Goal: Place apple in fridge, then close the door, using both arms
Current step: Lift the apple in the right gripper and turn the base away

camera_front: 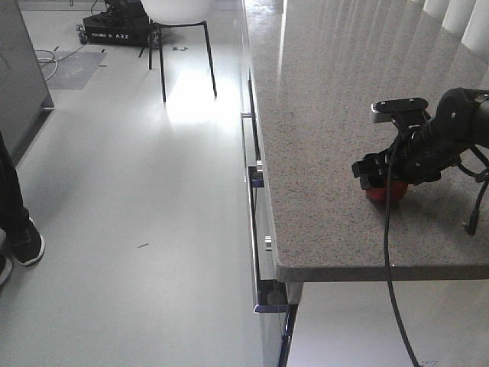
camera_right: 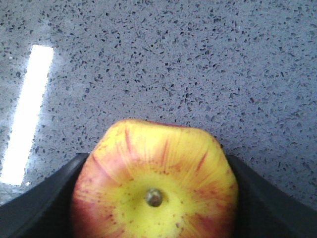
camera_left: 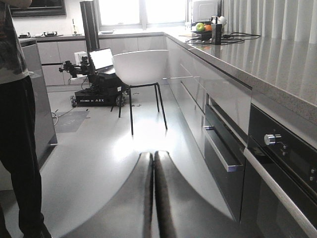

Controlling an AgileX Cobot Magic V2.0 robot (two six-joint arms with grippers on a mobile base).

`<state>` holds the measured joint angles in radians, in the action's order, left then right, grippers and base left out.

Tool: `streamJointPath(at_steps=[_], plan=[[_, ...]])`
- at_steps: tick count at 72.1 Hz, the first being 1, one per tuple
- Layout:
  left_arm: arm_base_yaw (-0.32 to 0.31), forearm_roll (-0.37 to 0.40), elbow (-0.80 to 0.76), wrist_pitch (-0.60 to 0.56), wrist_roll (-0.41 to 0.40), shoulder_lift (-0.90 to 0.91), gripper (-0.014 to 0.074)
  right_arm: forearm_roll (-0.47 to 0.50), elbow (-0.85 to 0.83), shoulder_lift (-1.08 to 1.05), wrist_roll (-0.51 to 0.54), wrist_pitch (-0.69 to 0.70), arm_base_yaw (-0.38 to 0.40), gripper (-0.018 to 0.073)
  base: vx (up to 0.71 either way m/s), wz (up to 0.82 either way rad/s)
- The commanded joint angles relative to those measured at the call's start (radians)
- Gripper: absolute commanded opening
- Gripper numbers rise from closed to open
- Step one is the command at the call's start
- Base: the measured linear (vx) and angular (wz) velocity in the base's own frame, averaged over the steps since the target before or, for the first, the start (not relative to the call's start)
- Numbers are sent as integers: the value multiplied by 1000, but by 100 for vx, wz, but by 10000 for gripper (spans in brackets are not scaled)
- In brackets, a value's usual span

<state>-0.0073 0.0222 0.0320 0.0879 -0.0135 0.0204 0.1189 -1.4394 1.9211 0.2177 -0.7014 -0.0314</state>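
Note:
The apple (camera_front: 386, 193), red with a yellow top around its stem (camera_right: 154, 183), rests on the speckled grey countertop (camera_front: 344, 92) near its front edge. My right gripper (camera_front: 382, 180) comes down over it, and the black fingers (camera_right: 44, 208) press against both of its sides, so the right gripper (camera_right: 154, 198) is shut on it. My left gripper (camera_left: 153, 156) hangs above the floor with its fingers together and nothing between them. A counter-high flat grey unit at the far left (camera_front: 15, 69) (camera_left: 37, 99) looks like the fridge. Its door and inside do not show.
A white chair (camera_front: 179, 15) (camera_left: 141, 67) stands on the floor beside the drawer fronts with their bar handles (camera_front: 256, 229). A person's leg (camera_front: 15, 222) (camera_left: 20, 148) is at the left edge. Another wheeled robot base (camera_left: 96, 94) is behind, and an oven (camera_left: 282, 163) is at the right.

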Motion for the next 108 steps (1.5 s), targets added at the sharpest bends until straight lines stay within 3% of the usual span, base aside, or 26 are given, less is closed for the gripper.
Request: streamJointPath(at_steps=[1, 66, 108], plan=[[-6, 7, -1, -82, 1, 6, -6, 0, -28, -49, 10, 6, 0, 174, 0, 0], [-6, 7, -1, -82, 1, 6, -6, -1, -28, -49, 10, 6, 0, 174, 0, 2], [-6, 7, -1, -82, 1, 6, -6, -1, -28, -49, 10, 6, 0, 174, -4, 31]])
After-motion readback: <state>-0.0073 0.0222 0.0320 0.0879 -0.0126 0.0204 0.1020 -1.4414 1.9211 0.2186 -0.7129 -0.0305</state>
